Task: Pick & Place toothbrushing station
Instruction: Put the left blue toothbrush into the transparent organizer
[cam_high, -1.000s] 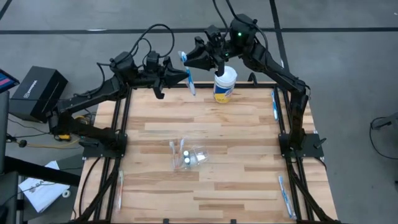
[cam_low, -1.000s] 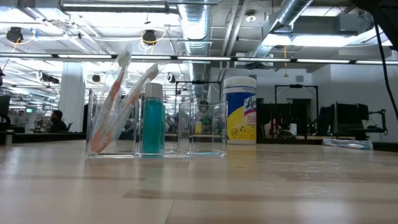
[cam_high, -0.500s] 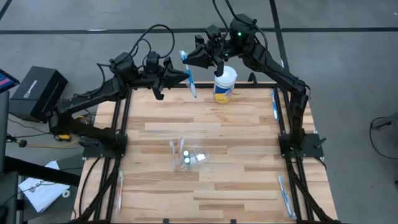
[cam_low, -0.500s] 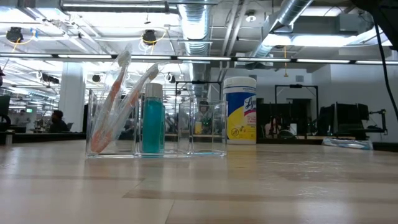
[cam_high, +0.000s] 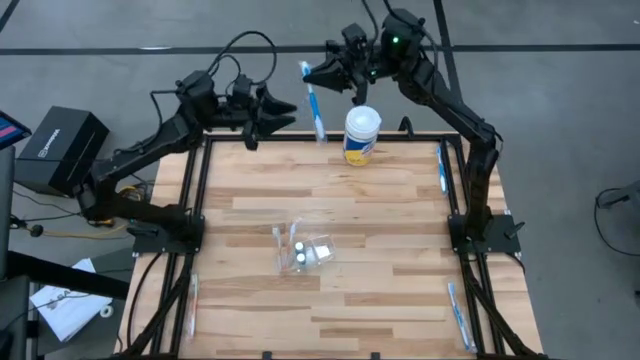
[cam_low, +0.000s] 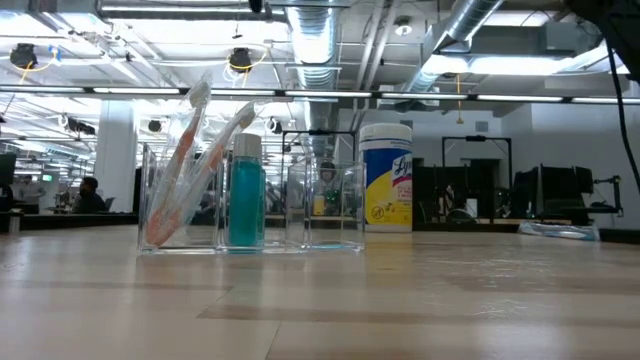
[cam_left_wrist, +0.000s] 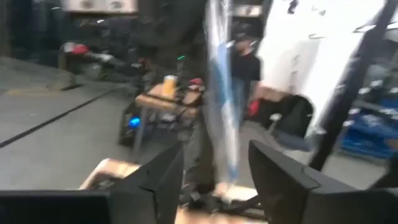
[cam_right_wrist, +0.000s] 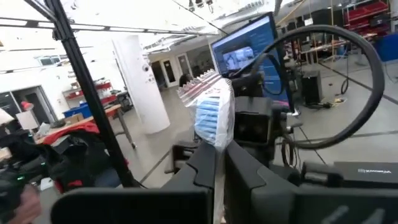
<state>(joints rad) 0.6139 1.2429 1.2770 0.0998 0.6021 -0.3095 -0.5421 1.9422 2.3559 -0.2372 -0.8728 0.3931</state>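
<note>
Handover done: left gripper (cam_high: 283, 108) let go and backed off, toothbrush (cam_high: 314, 102) now beside wipes canister (cam_high: 361, 136).
Right gripper (cam_high: 312, 73) clamps toothbrush; left jaws apart, empty. Next: carry it to clear organizer (cam_high: 303, 250).

A wipes canister (cam_high: 361, 136) and black box (cam_high: 62, 148) flank the table (cam_high: 400, 240)

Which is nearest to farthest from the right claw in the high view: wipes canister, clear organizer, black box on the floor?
From the right claw, shut on the wrapped toothbrush over the table's far edge:
1. Wipes canister, just beside it at the far edge.
2. Clear organizer, mid-table toward the near side.
3. Black box, off the table on the left.
</note>
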